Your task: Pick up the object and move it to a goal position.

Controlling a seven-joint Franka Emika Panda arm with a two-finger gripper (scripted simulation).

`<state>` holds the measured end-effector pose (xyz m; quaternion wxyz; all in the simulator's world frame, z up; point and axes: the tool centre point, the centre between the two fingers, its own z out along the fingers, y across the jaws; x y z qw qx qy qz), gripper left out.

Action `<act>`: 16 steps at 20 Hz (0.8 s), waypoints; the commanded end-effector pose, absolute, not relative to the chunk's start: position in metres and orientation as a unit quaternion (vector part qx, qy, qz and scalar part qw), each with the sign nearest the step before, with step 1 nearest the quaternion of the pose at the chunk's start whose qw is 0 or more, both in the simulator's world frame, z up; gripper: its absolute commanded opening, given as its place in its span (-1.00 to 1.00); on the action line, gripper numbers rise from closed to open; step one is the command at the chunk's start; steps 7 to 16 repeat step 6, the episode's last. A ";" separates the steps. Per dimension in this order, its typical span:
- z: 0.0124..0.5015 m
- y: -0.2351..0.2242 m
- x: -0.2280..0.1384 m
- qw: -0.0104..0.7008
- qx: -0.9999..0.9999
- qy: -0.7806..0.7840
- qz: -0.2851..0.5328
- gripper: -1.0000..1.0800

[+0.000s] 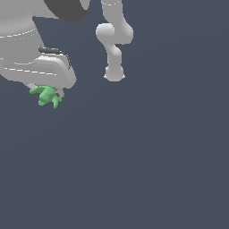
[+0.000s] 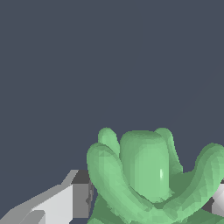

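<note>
Background: plain dark grey-blue, no goal mark visible | object (image 2: 148,175): green, lumpy, directly between the fingers (image 2: 81,194), under the white gripper (image 1: 47,91) | fingers: closed against the object, appear to hold it

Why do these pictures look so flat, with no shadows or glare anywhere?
Exterior view: even lighting, plain grey backdrop, no cast shadow under the green object or the gripper; edges slightly soft. Wrist view: the object fills much of the frame's lower half, faceted and blocky, with only one faint highlight; no blur or glare.
</note>
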<state>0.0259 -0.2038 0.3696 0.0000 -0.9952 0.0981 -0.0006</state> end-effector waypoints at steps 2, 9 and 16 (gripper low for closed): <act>0.377 -0.208 0.026 0.000 -0.995 0.098 0.000 -1.00; 0.379 -0.209 0.027 0.000 -0.995 0.098 0.000 -1.00; 0.379 -0.209 0.027 0.000 -0.995 0.098 0.000 -1.00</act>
